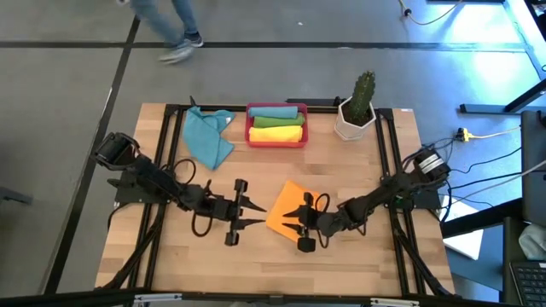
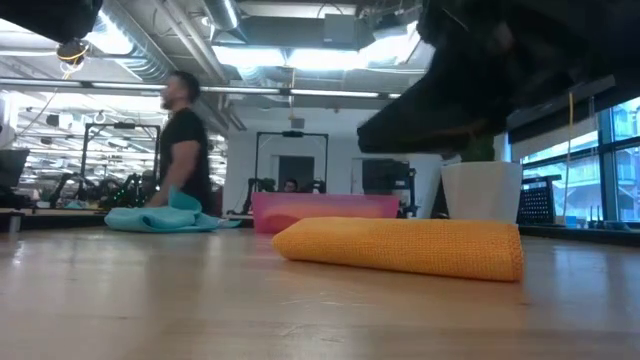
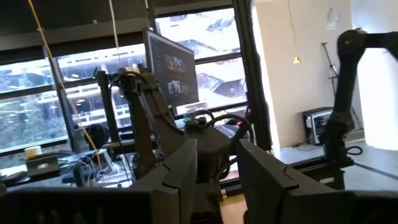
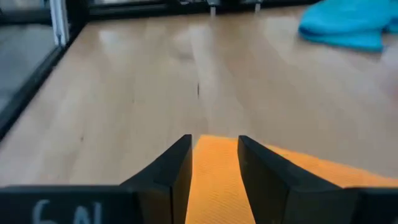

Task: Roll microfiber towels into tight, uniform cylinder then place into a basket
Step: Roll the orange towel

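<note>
Orange towel (image 1: 287, 210) sits mid-table, folded flat, lying diagonally: long axis runs from the near-left corner up toward the basket (image 1: 276, 135) side. Right gripper (image 1: 300, 223) is right over its near-right edge, so the right arm is clearly the closer one. Right wrist view shows the orange cloth (image 4: 214, 180) directly under and between the two dark fingers, jaws part-open w/ a gap, fingers pointing along the cloth toward bare tabletop. Can't tell whether the tips actually touch the fabric; nothing looks pinched.

Left gripper (image 1: 241, 211) hovers just beside the towel's left edge, facing the right arm, jaws also part-open, holding nothing; its wrist cam looks off into the room, so it's lifted, not down at the cloth.

Basket at the far edge already has teal, yellow and green rolls. Loose teal towel (image 1: 208, 136) lies left of it, unrolled.

Likely next: right gripper takes the near edge and rolls across the short way.
</note>
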